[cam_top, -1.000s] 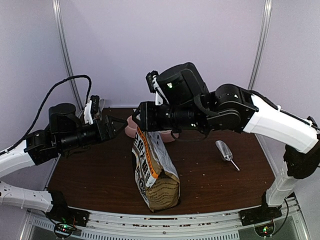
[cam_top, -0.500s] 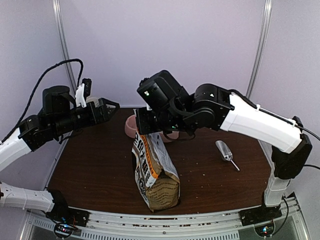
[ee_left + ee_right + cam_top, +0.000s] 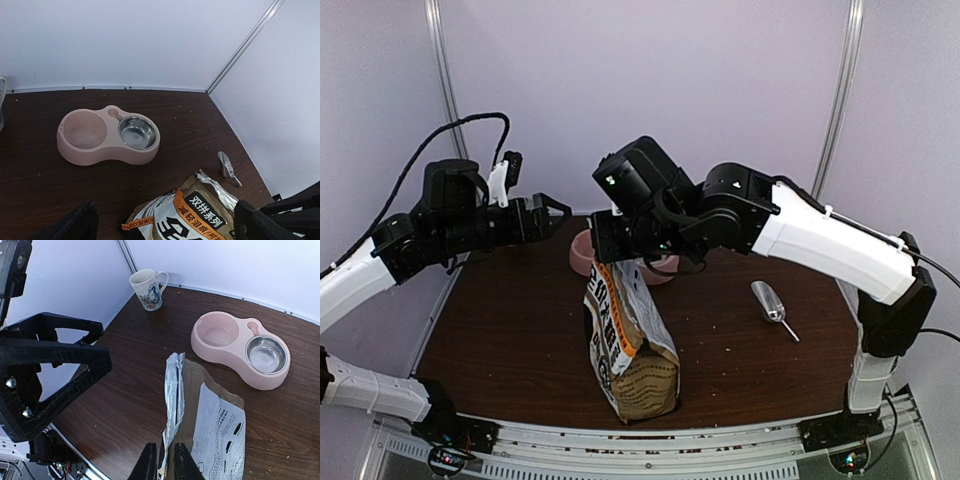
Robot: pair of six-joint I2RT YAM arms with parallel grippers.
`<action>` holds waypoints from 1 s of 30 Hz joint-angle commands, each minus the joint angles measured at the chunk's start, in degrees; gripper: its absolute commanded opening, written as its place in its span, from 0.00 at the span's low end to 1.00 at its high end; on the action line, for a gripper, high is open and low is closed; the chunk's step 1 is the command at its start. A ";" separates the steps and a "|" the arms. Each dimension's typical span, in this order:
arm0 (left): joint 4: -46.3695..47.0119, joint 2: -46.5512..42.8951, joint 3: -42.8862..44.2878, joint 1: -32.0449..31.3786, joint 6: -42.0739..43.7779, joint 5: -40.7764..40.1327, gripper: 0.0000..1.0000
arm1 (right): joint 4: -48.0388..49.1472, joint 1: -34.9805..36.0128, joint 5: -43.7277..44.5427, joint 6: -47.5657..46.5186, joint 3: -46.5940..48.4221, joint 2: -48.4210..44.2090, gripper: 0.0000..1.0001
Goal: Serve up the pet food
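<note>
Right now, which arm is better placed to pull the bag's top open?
Right. The right gripper has its jaws on either side of the foil top edge of the bag. The left gripper hangs open, left of the bag and apart from it.

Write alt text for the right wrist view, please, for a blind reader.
The right gripper pinches the foil-lined top edge of a tan paper bag; beyond it sit an empty pink double bowl and a printed mug.

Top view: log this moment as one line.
right claw shut on bag top | left claw open, raised | bowl empty | scoop lying right of bag
</note>
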 commanded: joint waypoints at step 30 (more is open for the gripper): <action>3.99 -1.06 -1.54 1.13 -1.37 6.21 0.97 | 1.54 -1.64 -4.64 2.66 -3.18 -2.39 0.00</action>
